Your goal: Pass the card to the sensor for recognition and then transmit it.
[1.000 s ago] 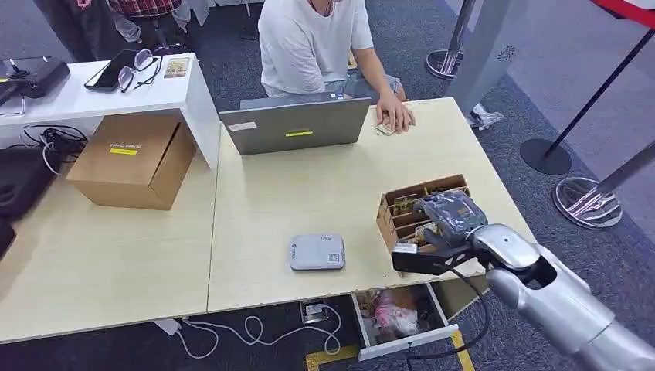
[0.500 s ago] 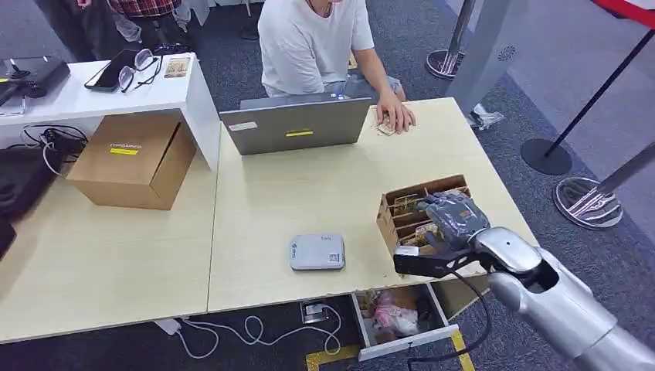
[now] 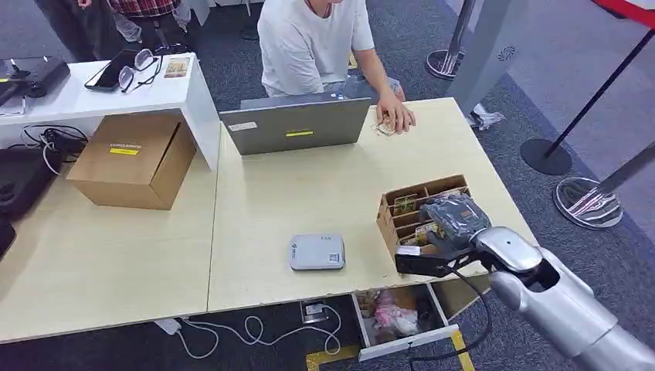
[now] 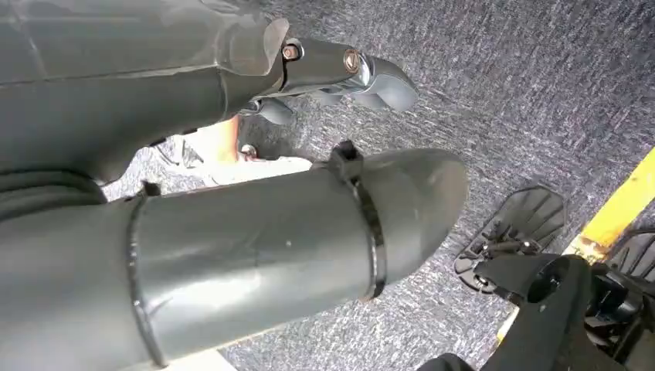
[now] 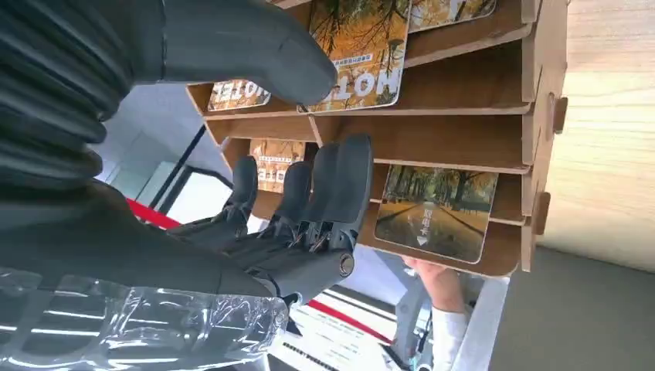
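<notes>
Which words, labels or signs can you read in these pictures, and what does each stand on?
"HOTEL", upside down in the right wrist view: on the autumn-tree picture card in the brown cardboard slotted rack.
Small print on the neighbouring tree-lined-road card: too small to read.
Yellow label on the brown cardboard box: blurred.
Markings on the flat grey sensor box: too small.

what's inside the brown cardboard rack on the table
Photo-printed cards stand in the brown cardboard rack's slots. The right robot hand covers the near slots, so their contents are hidden.
</notes>
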